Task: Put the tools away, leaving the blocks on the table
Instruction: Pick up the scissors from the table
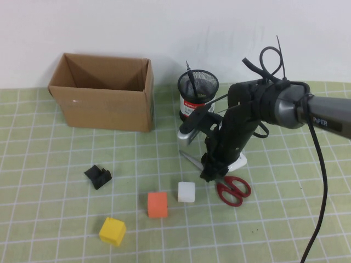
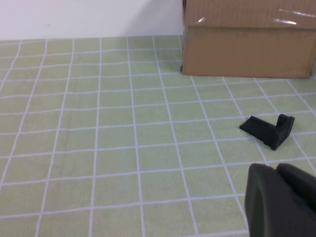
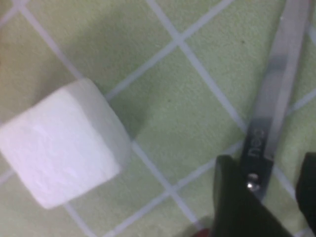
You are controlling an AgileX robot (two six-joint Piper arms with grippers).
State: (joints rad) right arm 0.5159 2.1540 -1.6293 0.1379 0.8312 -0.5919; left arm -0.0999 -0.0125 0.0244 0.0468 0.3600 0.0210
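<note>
The steel scissors with red handles [image 1: 233, 189] lie on the green grid table [image 1: 49, 208], right of the white block [image 1: 186, 192]. My right gripper [image 1: 211, 172] is down over their pivot. In the right wrist view its open fingers [image 3: 237, 207] straddle the scissors [image 3: 271, 108] at the screw, with the white block [image 3: 59, 148] beside. The thin black pen [image 1: 190, 76] stands in a black mesh cup [image 1: 197, 93]. The orange block [image 1: 157, 204] and yellow block [image 1: 112, 230] sit at the front. My left gripper [image 2: 276, 197] is shut and empty, high over the mat, out of the high view.
An open cardboard box [image 1: 104, 93] stands at the back left and also shows in the left wrist view [image 2: 247, 44]. A small chunky black piece [image 1: 98, 176] lies left of the blocks, ahead of the left gripper [image 2: 269, 129]. A white glossy case [image 1: 237, 160] sits under the right arm.
</note>
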